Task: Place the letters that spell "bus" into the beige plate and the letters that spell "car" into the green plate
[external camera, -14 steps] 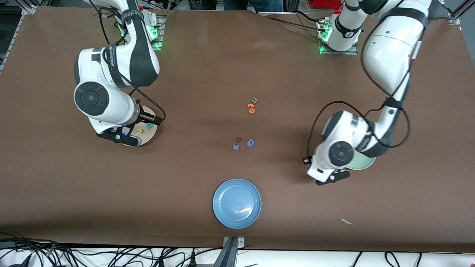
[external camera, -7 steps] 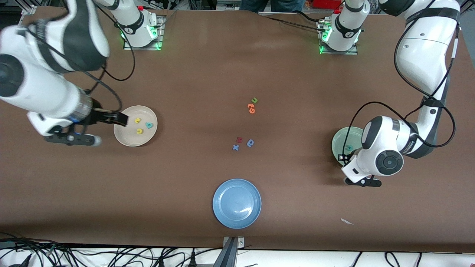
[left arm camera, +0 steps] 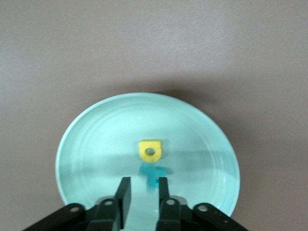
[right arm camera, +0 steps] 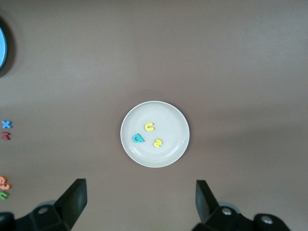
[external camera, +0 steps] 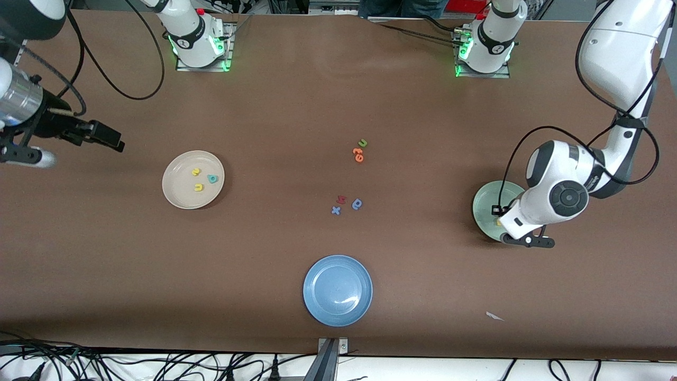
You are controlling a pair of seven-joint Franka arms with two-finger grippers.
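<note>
Left wrist view shows the left gripper (left arm camera: 143, 185) low over the green plate (left arm camera: 91, 144), well in from the table's edges. Its fingers stand a little apart, with nothing between them. The teal "r" (left arm camera: 154, 174) lies on the plate just in front of the fingertips, the yellow "a" (left arm camera: 150, 149) just beside it. I cannot see the "c". I judge that this arm needs only to rise straight.

The right gripper (right arm camera: 140, 192) waits high, fingers wide apart, over the beige plate (external camera: 177, 198), which holds the teal "b" (external camera: 212, 179), the "u" (external camera: 199, 187) and the "s" (external camera: 196, 171). The brown table (external camera: 264, 106) has free room around both plates.
</note>
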